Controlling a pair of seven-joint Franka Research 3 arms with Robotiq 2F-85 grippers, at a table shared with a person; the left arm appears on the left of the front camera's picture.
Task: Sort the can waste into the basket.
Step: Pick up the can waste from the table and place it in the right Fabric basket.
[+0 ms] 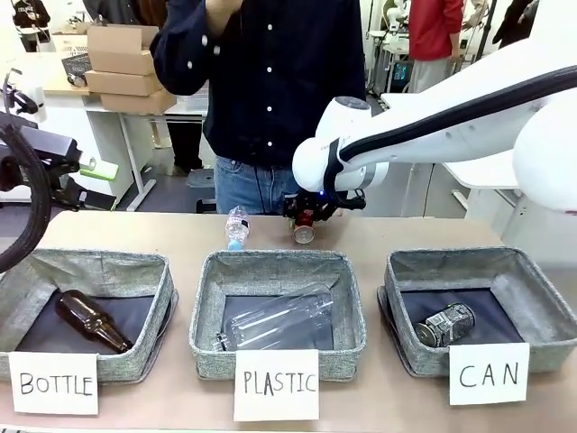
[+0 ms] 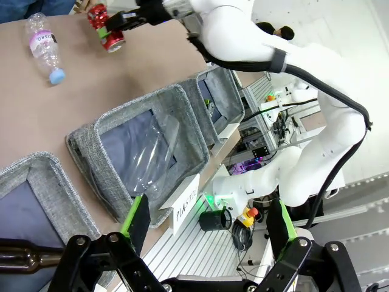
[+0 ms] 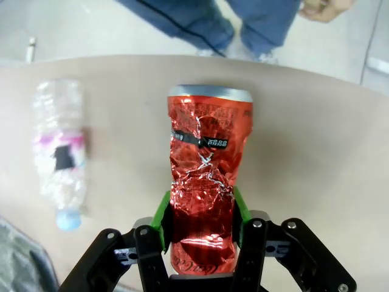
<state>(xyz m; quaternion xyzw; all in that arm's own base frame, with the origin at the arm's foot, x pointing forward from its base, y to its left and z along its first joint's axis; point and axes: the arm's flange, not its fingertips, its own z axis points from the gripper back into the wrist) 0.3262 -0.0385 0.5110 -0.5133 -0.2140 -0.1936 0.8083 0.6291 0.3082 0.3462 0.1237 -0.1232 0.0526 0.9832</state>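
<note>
A crumpled red can (image 3: 206,176) with a silver end is held just above the far part of the table, and my right gripper (image 3: 199,219) is shut on its near end, green pads pressed on both sides. The front view has that red can (image 1: 304,229) at the far middle under my right gripper (image 1: 306,216). A dark dented can (image 1: 445,324) lies inside the grey basket (image 1: 410,347) carded "CAN" at the right. My left gripper (image 2: 209,219) hangs open with nothing between its fingers, high over the left bins.
A small clear plastic bottle (image 1: 236,226) lies just left of the red can. The middle bin (image 1: 209,347) carded "PLASTIC" holds a clear bottle, and the left bin (image 1: 149,356) carded "BOTTLE" holds a brown glass bottle (image 1: 92,319). A person stands at the far edge.
</note>
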